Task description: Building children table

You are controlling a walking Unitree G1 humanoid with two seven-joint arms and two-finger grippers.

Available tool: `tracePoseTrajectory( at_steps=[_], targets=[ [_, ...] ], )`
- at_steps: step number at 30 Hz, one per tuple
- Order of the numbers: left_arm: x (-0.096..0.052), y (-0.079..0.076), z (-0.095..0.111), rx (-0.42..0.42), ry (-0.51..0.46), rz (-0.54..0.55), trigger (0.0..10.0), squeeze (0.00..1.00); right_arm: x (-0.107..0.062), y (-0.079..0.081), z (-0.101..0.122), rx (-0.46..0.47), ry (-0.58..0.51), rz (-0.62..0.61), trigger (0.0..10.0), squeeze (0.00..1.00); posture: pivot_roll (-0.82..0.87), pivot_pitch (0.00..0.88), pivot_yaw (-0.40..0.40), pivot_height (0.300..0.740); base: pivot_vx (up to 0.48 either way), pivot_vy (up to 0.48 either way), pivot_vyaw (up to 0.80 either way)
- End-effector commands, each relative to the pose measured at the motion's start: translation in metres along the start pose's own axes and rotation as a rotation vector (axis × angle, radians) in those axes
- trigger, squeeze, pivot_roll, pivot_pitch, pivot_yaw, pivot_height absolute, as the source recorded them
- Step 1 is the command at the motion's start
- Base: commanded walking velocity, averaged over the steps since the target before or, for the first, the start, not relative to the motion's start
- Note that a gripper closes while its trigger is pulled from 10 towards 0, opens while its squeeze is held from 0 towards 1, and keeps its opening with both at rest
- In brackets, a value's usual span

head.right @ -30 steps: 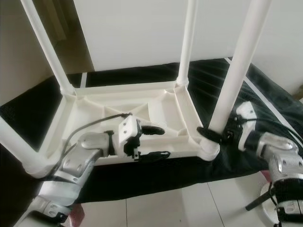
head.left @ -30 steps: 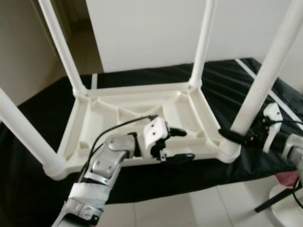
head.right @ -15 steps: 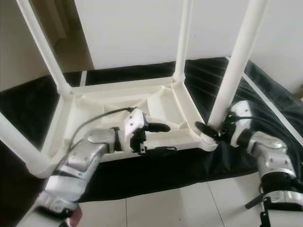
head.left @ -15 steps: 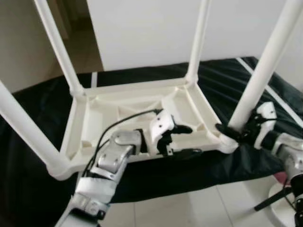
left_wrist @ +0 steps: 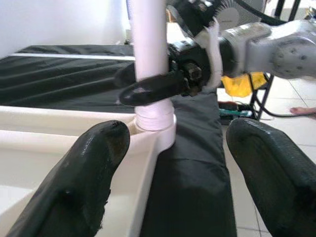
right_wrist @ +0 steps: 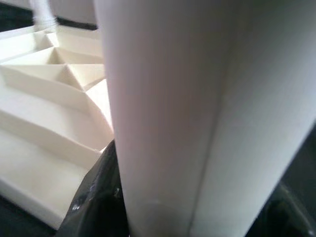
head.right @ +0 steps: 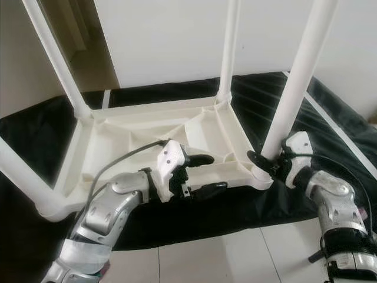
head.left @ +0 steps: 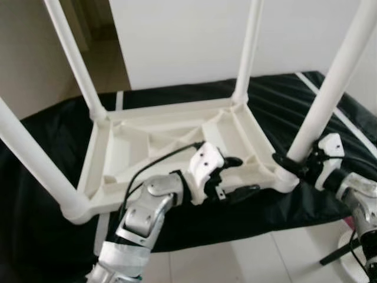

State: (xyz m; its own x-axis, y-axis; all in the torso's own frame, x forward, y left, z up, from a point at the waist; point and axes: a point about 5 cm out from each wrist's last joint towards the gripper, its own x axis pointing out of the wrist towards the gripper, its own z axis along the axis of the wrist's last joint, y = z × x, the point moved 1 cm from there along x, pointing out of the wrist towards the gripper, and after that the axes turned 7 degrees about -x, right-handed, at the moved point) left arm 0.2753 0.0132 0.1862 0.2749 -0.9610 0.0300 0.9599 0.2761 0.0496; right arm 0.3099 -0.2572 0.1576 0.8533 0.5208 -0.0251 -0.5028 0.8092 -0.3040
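Note:
A white plastic children's table [head.left: 159, 135] lies upside down on a black cloth, its four legs pointing up. My left gripper [head.left: 242, 175] is open and straddles the table's front rim near the right corner: one finger [left_wrist: 94, 168] over the ribbed underside, the other [left_wrist: 266, 163] outside over the cloth. At the base of the near right leg [head.left: 330, 88], just above its corner socket, my right gripper [head.left: 288, 162] is shut on the leg. In the right wrist view the leg [right_wrist: 187, 98] stands close up, with a dark finger [right_wrist: 94, 197] on each side of it.
The black cloth [head.left: 53, 130] covers a low surface whose front edge drops to a tiled floor [head.left: 212, 259]. A white wall [head.left: 177, 35] stands behind. A white stand base with a black pole [head.left: 347, 253] sits at the lower right, and a doorway opens at the far left.
My left gripper has slid rightward along the front rim toward the near right corner. The right gripper keeps its hold on the leg. The camera has shifted slightly.

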Motion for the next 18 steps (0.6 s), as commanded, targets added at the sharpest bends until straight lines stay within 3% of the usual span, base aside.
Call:
tracePoseTrajectory(
  at_steps=[1, 2, 10, 12, 13, 15, 16, 18],
  targets=[
    [-0.001, 0.006, 0.002, 0.007, -0.008, 0.094, 10.0, 0.00, 0.000, 0.001, 0.004, -0.004, -0.018, -0.020, 3.9, 0.00, 0.01, 0.000, 0.039, 0.740, 0.000, 0.000, 0.00],
    [-0.001, 0.006, 0.002, 0.007, -0.007, 0.102, 10.0, 0.00, 0.000, 0.002, 0.004, 0.017, -0.022, -0.049, 10.0, 0.00, 0.01, 0.000, 0.039, 0.740, 0.000, 0.000, 0.00],
    [0.001, 0.008, 0.000, 0.015, 0.009, 0.145, 10.0, 0.00, -0.003, 0.006, -0.008, 0.110, 0.034, -0.350, 10.0, 0.00, -0.02, 0.000, 0.045, 0.740, 0.000, 0.000, 0.00],
    [0.005, 0.006, 0.000, 0.022, -0.009, 0.144, 10.0, 0.00, -0.003, 0.020, -0.011, 0.148, 0.069, -0.470, 10.0, 0.00, -0.04, 0.000, 0.052, 0.740, 0.000, 0.000, 0.00],
    [0.005, 0.006, 0.000, 0.022, -0.009, 0.144, 10.0, 0.00, -0.003, 0.020, -0.011, 0.148, 0.069, -0.470, 10.0, 0.00, -0.04, 0.000, 0.052, 0.740, 0.000, 0.000, 0.00],
    [0.010, 0.005, 0.002, 0.019, -0.058, 0.151, 10.0, 0.00, -0.003, 0.038, -0.016, 0.252, 0.116, -0.656, 10.0, 0.00, -0.05, 0.000, 0.053, 0.740, 0.000, 0.000, 0.00],
    [0.010, 0.005, 0.002, 0.019, -0.058, 0.151, 10.0, 0.00, -0.003, 0.038, -0.016, 0.252, 0.116, -0.656, 10.0, 0.00, -0.05, 0.000, 0.053, 0.740, 0.000, 0.000, 0.00],
    [0.012, 0.005, 0.001, 0.004, -0.059, 0.160, 10.0, 0.00, -0.003, 0.045, -0.021, 0.314, 0.152, -0.778, 10.0, 0.00, -0.05, 0.000, 0.049, 0.740, 0.000, 0.000, 0.00]
  ],
)
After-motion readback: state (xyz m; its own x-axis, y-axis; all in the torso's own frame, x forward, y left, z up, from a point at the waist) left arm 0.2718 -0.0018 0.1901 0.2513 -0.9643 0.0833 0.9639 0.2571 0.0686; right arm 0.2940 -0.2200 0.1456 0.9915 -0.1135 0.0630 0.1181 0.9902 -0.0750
